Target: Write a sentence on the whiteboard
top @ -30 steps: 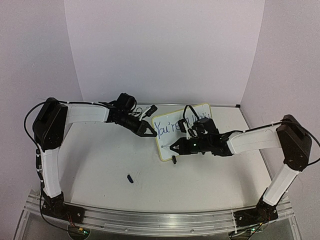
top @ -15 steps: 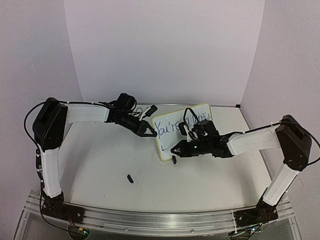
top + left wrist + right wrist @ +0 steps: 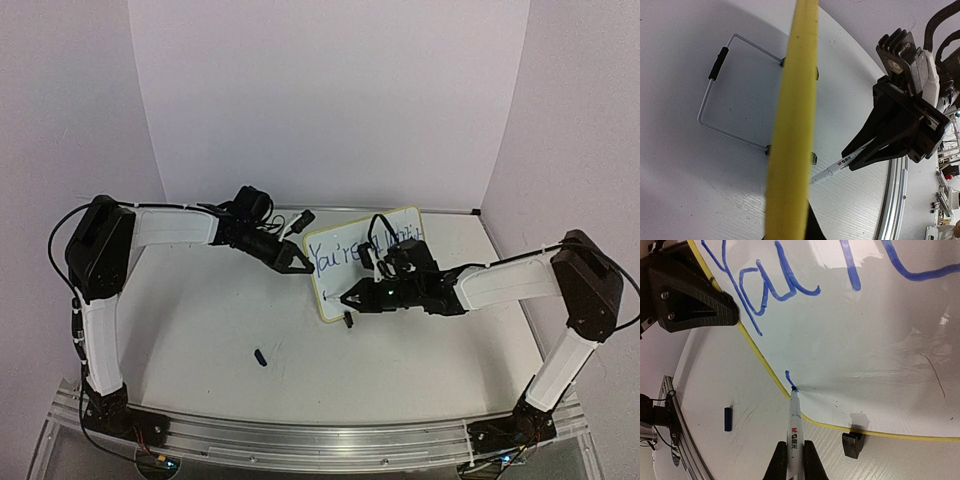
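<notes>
Robot arms at a white table (image 3: 200,320), pale lilac walls (image 3: 330,100) around.
A blue cap (image 3: 260,356) lies front left; left end effector (image 3: 297,263) clamps the edge of the whiteboard (image 3: 330,288) mid-table; right end effector (image 3: 351,298) grips a marker (image 3: 794,432), tip on the board under blue lettering (image 3: 338,254).
</notes>
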Available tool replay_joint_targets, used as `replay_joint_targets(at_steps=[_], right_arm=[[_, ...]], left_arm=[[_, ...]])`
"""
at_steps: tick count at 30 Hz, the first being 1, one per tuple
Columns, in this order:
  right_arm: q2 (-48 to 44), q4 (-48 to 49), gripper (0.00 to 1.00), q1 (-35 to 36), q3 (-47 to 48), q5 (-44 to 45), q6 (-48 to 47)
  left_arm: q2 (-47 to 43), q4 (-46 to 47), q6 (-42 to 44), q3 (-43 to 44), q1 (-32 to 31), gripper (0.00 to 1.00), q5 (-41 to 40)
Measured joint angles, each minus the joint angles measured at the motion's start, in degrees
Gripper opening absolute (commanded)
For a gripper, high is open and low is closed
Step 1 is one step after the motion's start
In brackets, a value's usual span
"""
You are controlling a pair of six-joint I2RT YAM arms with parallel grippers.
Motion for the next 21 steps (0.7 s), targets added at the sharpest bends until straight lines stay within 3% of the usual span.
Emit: replay_joint_targets(at_steps=[21], right_arm=[[-3.13,3.98,0.00,0.00,-1.07,5.07,1.73]], left_arm=[[0.00,0.02,0.37,0.02,-0.13,0.00,0.00]])
